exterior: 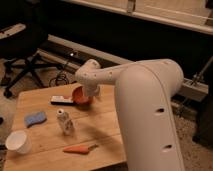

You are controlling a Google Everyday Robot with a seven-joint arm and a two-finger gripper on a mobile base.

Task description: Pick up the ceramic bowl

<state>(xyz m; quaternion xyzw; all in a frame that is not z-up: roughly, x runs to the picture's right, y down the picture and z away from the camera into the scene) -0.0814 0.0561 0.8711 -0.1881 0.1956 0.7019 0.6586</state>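
Single-arm pick, with the arm over the target. From left to right on the wooden counter (102, 131): a white paper cup (15, 142) at the near left corner; a blue sponge (35, 118) close to the left edge; a flat dark object (62, 100) lying towards the far edge; a small pale bottle-like item (64, 122) standing near the middle; an orange carrot-shaped thing (80, 148) along the near edge. The ceramic bowl (80, 95) is close to the far edge, just right of the flat dark object, its paler inside turned partly leftward. The gripper (90, 91) is over the bowl's right rim; whether it is spread, narrowed or already holding the bowl cannot be told. Judged progress: the reach is complete or nearly so, while a secure grasp and the lift are unconfirmed, and whether the bowl rests on the counter or hangs just clear of it cannot be told. Pose: the white arm (147, 115) rises as a thick column over the counter's right side, bends at the top, runs leftward, and ends in a rounded wrist (89, 75) turned down over the bowl.
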